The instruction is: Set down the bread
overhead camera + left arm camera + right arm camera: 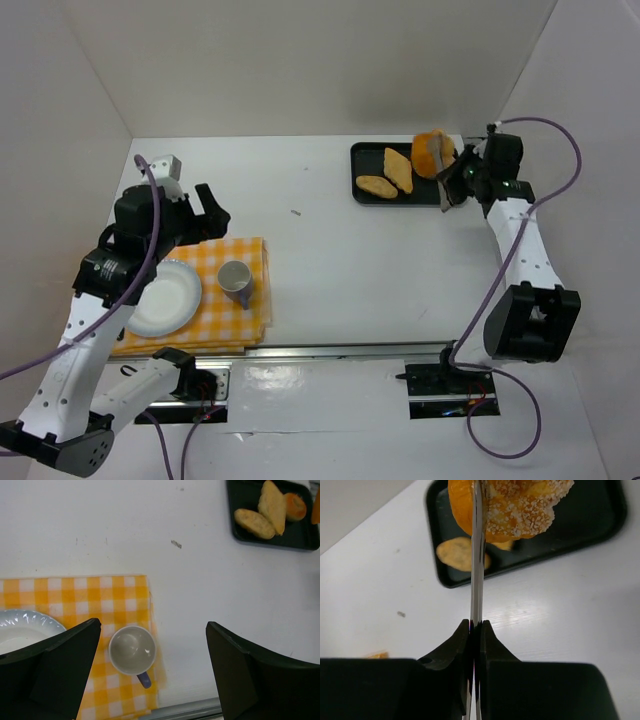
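I've got the right fingers (492,647) clamped together on the tongs (477,570), which pinch the sugared bread (520,505) just above the black tray (600,525) for carrying, left fingers (65,655) apart, well away from the tray by the plate (20,630), presumably the drop spot.

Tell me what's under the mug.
The mug stands on the yellow checked cloth, near its right edge, beside the plate. The patch of cloth directly beneath its base is covered, so anything there can't be seen.
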